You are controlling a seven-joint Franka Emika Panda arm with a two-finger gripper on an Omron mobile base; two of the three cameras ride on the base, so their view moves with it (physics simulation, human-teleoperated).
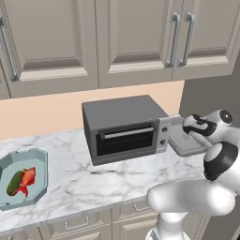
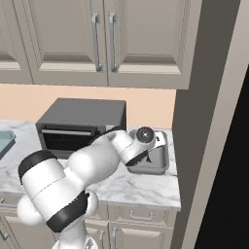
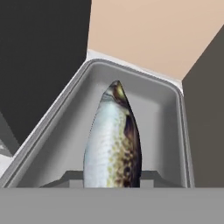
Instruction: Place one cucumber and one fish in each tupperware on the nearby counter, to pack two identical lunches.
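Arm reaches forward and right from the base, elbow bent low over the desk [image 1: 93, 173], wrist past the right end of the toaster oven [image 1: 124, 129]. Hand sits over the grey rectangular tupperware [image 1: 185, 146], pointing down into it.

Tool [image 3: 111, 181] is clenched on the silvery-grey fish [image 3: 113, 140]. In the hand view the fish sticks out lengthwise from between the fingertips, pale belly with brown speckling along one side, the far end aimed at the tray's far wall. Tray floor visible around the fish on both sides; can't tell if the fish touches the floor or hangs just above it.

Grey tupperware sits at the right end of the desk, just beside the toaster oven, next to the dark side wall.

Blue-teal octagonal tupperware [image 1: 21, 177] is at the far left of the desk, well apart from the arm. It holds the red-orange fish [image 1: 26, 180] and a dark-green cucumber [image 1: 13, 183], lying side by side and touching.
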